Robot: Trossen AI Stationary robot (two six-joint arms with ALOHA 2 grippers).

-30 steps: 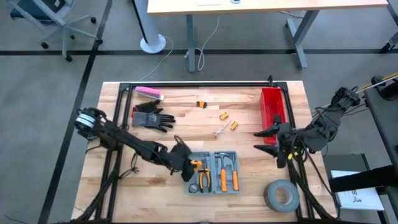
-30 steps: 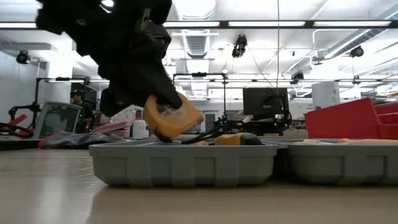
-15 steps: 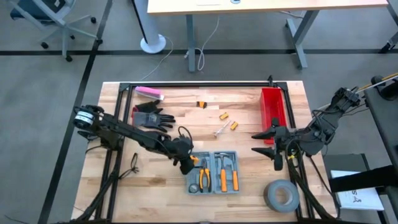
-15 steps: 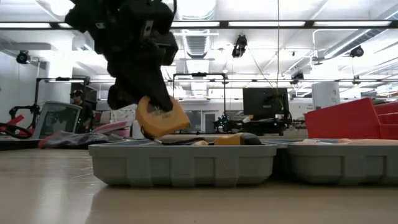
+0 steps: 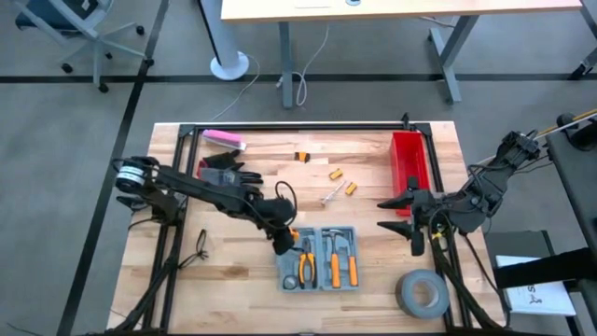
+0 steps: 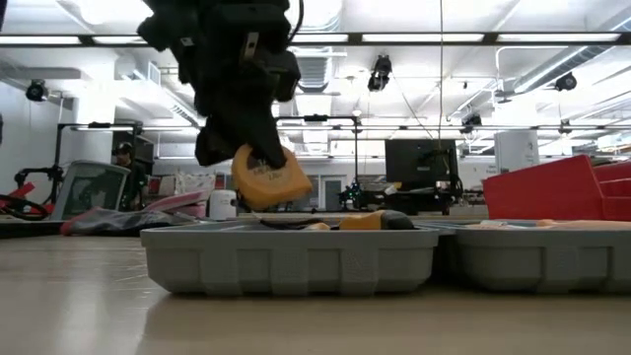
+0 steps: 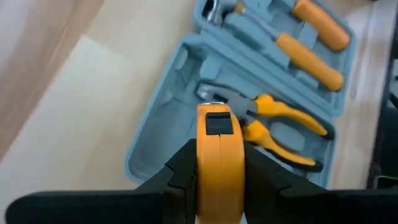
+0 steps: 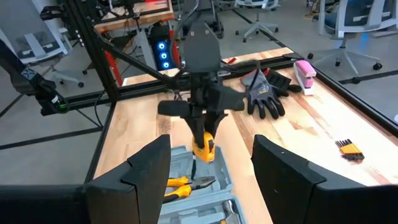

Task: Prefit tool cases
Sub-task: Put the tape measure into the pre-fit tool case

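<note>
At the bottom of the high view, a grey tape roll is lying at the lower right of the wooden table. To its left, in the lower centre of the frame, the tool case is lying open and flat, with orange-handled pliers in its left half and orange-handled tools in its right half.

The left gripper is hovering over the upper left corner of the case, its fingers clamped on a yellow tape measure. In the low view the tape measure is hanging clear above the case's rim, tilted.

At the right of the frame, level with the case's top edge, the right gripper is waiting with its fingers partly open and nothing between them.

Farther up, small orange pieces and a silver tool are lying at mid-table, a black glove is sitting at the left, and a red bin is standing at the right. A pink block is lying at the upper left corner.
</note>
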